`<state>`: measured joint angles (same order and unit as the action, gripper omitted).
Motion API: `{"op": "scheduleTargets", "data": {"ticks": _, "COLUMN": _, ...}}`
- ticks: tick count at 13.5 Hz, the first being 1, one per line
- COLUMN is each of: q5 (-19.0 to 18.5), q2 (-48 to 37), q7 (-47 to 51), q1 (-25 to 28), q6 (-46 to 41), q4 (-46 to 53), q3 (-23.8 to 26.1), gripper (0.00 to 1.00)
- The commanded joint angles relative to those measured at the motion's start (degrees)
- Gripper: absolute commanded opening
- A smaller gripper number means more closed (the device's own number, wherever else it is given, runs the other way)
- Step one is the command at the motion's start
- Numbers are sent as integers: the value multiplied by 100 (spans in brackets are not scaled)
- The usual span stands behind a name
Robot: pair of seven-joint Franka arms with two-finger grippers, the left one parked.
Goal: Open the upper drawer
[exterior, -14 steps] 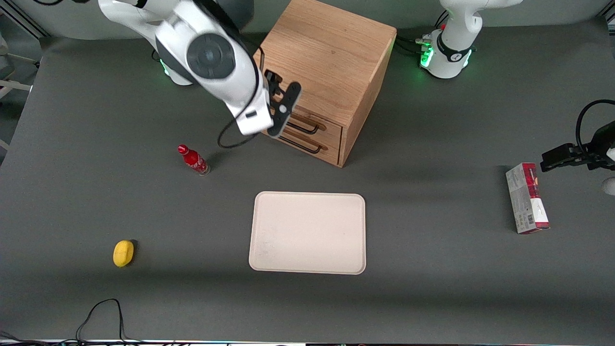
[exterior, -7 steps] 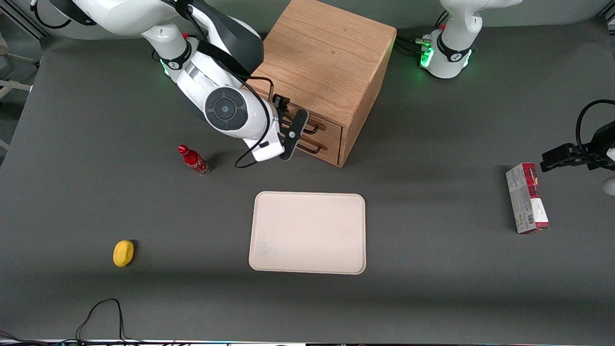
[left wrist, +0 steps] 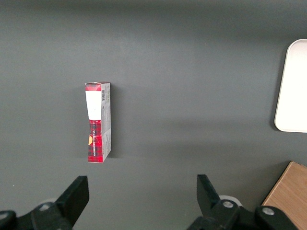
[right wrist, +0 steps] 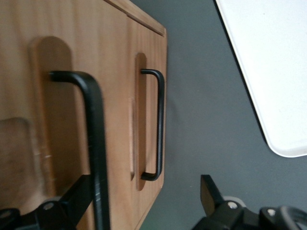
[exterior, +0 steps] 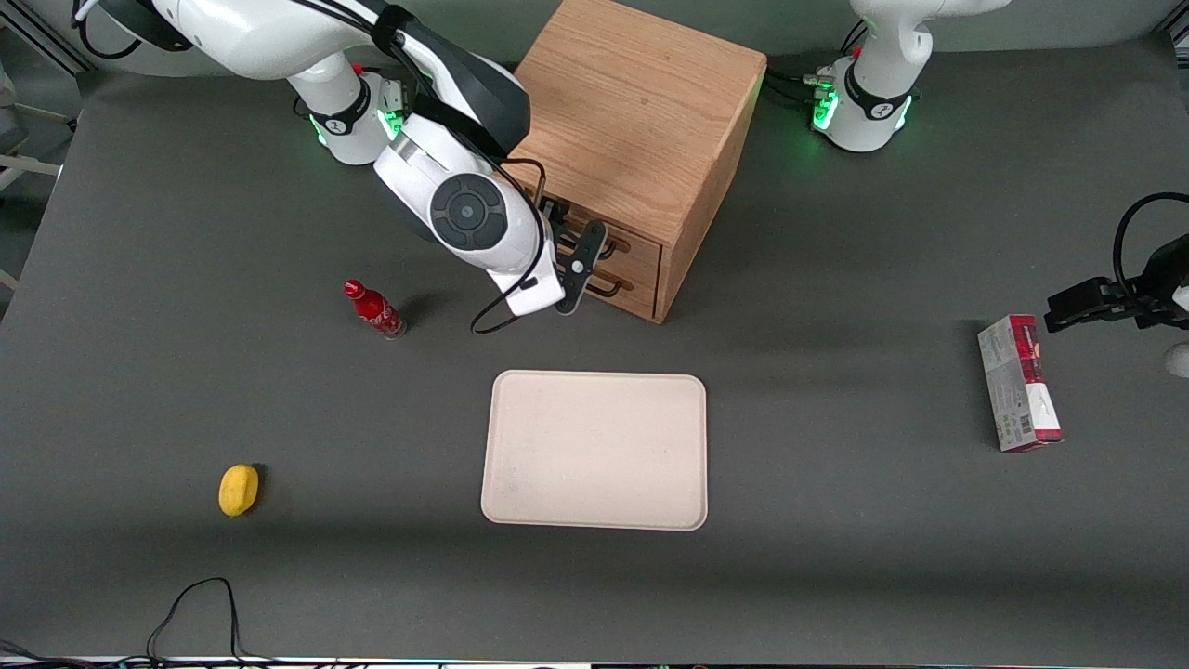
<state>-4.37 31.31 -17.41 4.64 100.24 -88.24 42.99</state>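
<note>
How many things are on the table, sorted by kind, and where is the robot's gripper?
Cabinet: 1, upper drawer shut
Tray: 1
Bottle: 1
Lemon: 1
Box: 1
Total: 5
The gripper is open in front of the drawers, at the handles.

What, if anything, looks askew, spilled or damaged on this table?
Nothing stands out. Both drawers sit flush in the cabinet; the end effector, fingers open, is in front of the upper drawer. The red bottle stands upright, and the tray lies flat.
</note>
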Motion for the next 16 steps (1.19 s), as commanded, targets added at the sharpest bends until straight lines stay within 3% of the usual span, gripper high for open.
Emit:
{"op": "scheduleTargets", "data": {"ticks": 1, "q5": -231, "q2": 95, "q7": -123, "q1": -7, "q6": 92, "q4": 43, "q3": 17, "gripper": 100}}
{"op": "scheduleTargets", "data": {"ticks": 4, "q5": -415, "q2": 191, "q7": -403, "q1": -25, "q6": 66, "q4": 245, "q3": -97, "gripper": 100}}
{"op": "scheduleTargets", "data": {"ticks": 11, "q5": -354, "q2": 595, "q7": -1914, "q1": -42, "q6": 4, "q4": 1228, "q3": -1353, "gripper": 100}}
{"op": "scheduleTargets", "data": {"ticks": 16, "q5": -363, "q2": 973, "q7": -2012, "q1": -42, "q6": 13, "q4": 1976, "q3": -1565, "gripper": 100}}
